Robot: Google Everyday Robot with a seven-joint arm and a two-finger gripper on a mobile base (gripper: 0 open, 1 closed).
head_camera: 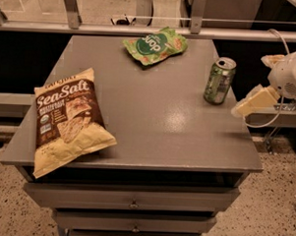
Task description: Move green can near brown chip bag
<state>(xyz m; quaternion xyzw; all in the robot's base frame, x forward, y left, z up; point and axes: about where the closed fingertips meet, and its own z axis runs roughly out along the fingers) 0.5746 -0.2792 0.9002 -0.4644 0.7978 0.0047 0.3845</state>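
The green can (pixel 219 80) stands upright near the right edge of the grey table (pixel 153 120), silver top with pull-tab showing. The brown chip bag (pixel 68 118) lies flat at the table's front left corner, with white "Sea Salt" lettering and a yellow lower part. My gripper (pixel 249 87) hangs just off the table's right edge, a little right of the can and not touching it. Its two cream fingers are spread apart and hold nothing. One finger (pixel 252 101) points toward the table's edge.
A flat green snack bag (pixel 154 44) with a round logo lies at the table's back middle. Drawers (pixel 133 204) run below the tabletop. A metal railing (pixel 142 30) runs behind the table. A cable (pixel 282 39) loops by the arm.
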